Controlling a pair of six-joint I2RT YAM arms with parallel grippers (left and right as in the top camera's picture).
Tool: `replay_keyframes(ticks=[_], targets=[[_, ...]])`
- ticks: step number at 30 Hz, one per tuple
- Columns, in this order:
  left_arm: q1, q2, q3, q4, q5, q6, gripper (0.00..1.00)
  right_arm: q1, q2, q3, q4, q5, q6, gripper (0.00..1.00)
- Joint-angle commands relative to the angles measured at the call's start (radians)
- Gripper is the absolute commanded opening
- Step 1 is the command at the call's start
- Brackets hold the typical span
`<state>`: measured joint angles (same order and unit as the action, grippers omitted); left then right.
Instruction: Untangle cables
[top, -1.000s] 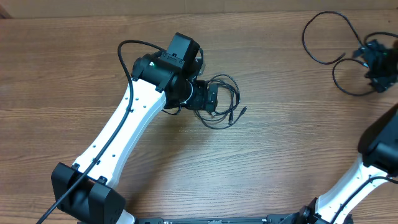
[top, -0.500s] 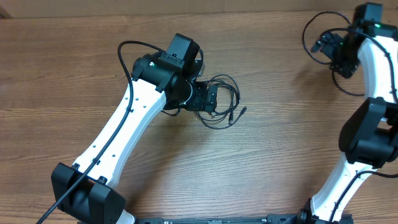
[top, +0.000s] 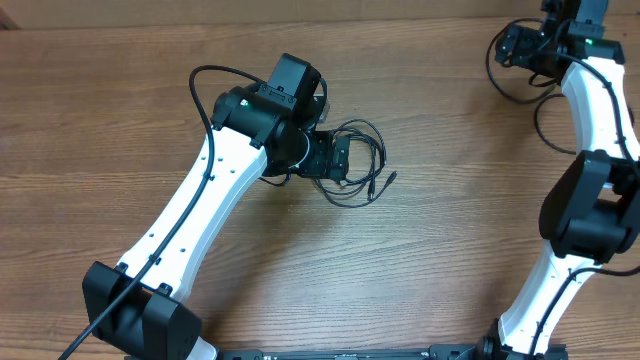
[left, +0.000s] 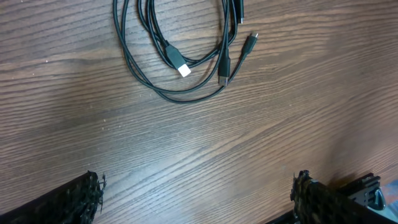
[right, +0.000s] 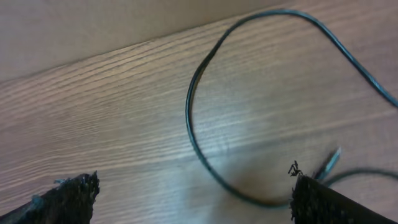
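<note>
Beside cables (left: 181, 67): left gripper (left: 199, 202) spread wide, holding nothing; right gripper (right: 196, 199) same.

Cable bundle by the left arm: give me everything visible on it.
The cable bundle is thin, glossy black cord, loosely coiled in overlapping loops and lying flat on the wooden table. Among its visible ends are a larger plug with a white tip, inside the loops, and a small plug at the outer edge. Only the table touches it. The open left tool hovers clear of it.
</note>
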<state>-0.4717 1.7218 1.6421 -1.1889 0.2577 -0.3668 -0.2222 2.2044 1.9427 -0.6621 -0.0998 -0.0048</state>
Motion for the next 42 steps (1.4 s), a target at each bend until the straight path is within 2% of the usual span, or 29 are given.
replay_keyframes(ticks=[1, 9, 12, 17, 28, 36, 38, 42], targets=[[-0.008, 0.008, -0.002, 0.010, -0.005, 0.003, 1.00, 0.000, 0.062, 0.000, 0.034, 0.002, -0.076, 1.00], [-0.008, 0.008, -0.002, 0.019, -0.005, 0.004, 1.00, 0.000, 0.150, 0.000, 0.111, 0.001, -0.083, 0.98], [-0.008, 0.008, -0.002, 0.021, -0.006, 0.003, 1.00, 0.000, 0.175, 0.000, 0.119, 0.002, -0.084, 0.93], [-0.008, 0.008, -0.002, 0.023, -0.006, 0.004, 1.00, 0.000, 0.197, 0.000, 0.106, 0.002, -0.083, 0.73], [-0.008, 0.008, -0.002, 0.026, -0.006, 0.004, 1.00, 0.000, 0.245, 0.000, 0.033, 0.002, -0.083, 0.61], [-0.008, 0.008, -0.002, 0.026, -0.006, 0.004, 1.00, -0.001, 0.248, 0.001, 0.013, 0.003, -0.082, 0.19], [-0.008, 0.008, -0.002, 0.026, -0.006, 0.004, 1.00, -0.002, 0.242, 0.008, 0.006, 0.011, -0.080, 0.04], [-0.008, 0.008, -0.002, 0.026, -0.006, 0.004, 1.00, -0.002, 0.217, 0.037, -0.010, 0.025, -0.071, 0.04]])
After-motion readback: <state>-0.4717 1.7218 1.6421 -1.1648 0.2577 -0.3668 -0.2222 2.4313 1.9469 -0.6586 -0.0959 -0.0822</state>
